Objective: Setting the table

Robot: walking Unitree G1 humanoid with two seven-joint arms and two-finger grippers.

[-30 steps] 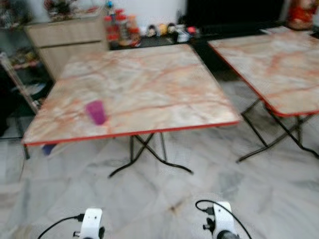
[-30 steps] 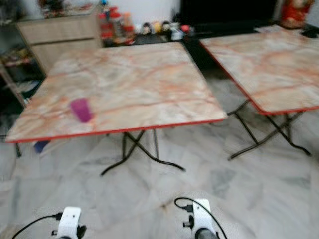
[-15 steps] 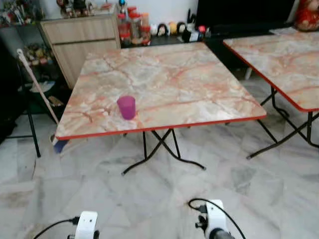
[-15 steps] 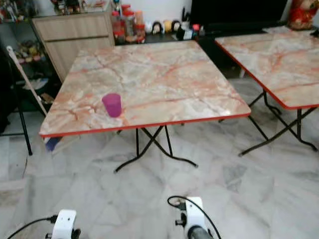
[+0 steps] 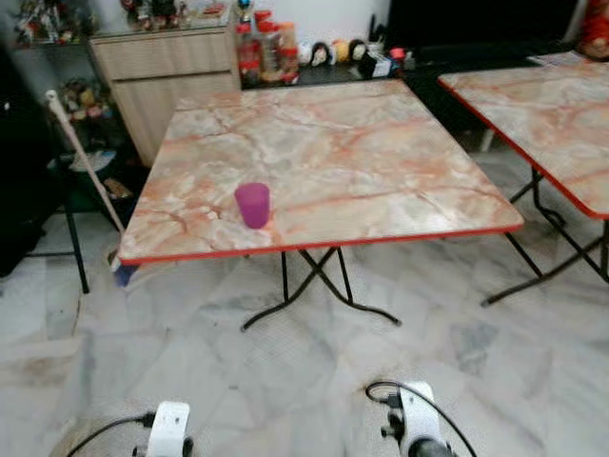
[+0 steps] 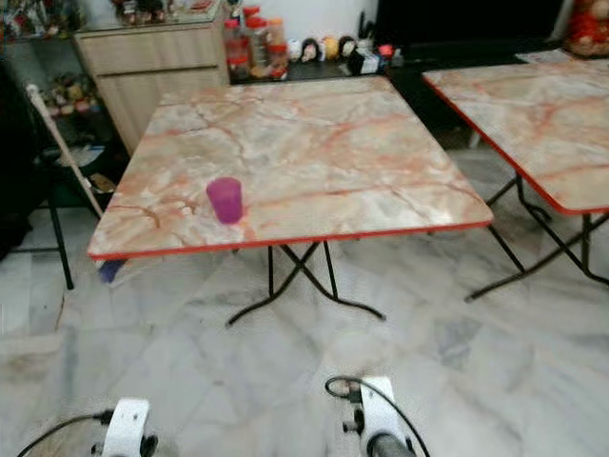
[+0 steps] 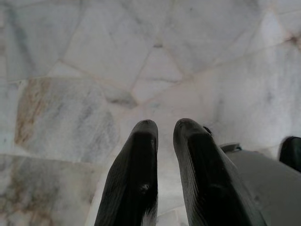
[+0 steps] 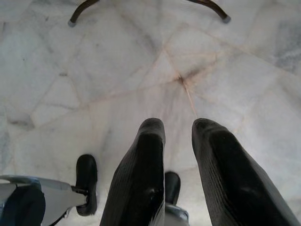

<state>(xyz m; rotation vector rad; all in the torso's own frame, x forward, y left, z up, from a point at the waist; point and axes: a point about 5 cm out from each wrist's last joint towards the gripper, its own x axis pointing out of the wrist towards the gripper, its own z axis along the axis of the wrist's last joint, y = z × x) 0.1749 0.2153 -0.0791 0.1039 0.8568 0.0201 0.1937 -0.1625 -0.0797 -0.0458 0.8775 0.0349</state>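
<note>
Standing back on the marble floor (image 5: 285, 381), the robot faces a folding desk (image 5: 381, 181) with a pink-veined marble top and a red edge. One purple cup (image 5: 252, 205) stands upright near the desk's front edge, toward the robot's left, with bare desktop all round it. A second desk (image 5: 561, 124) of the same kind is off to the right, only a narrow gap from the first. Behind the near desk are a wooden cabinet (image 5: 171, 67) and a low dark shelf carrying jars (image 5: 262, 52) and small ornaments. A broom (image 5: 86, 167) leans beside the desk's left corner.

Both arms hang low, pointing down at the floor. The left claw (image 7: 162, 141) has its fingers nearly pressed together, a thin slit between them, gripping nothing. The right claw (image 8: 178, 141) is slightly spread, also with nothing in it.

Judging by this, table setting has hardly started: only the cup is laid, and the step in hand looks like the approach to the desk. The next move probably calls for walking closer until the front edge is within reach, then lifting an arm toward the cup or going off to collect more tableware.
</note>
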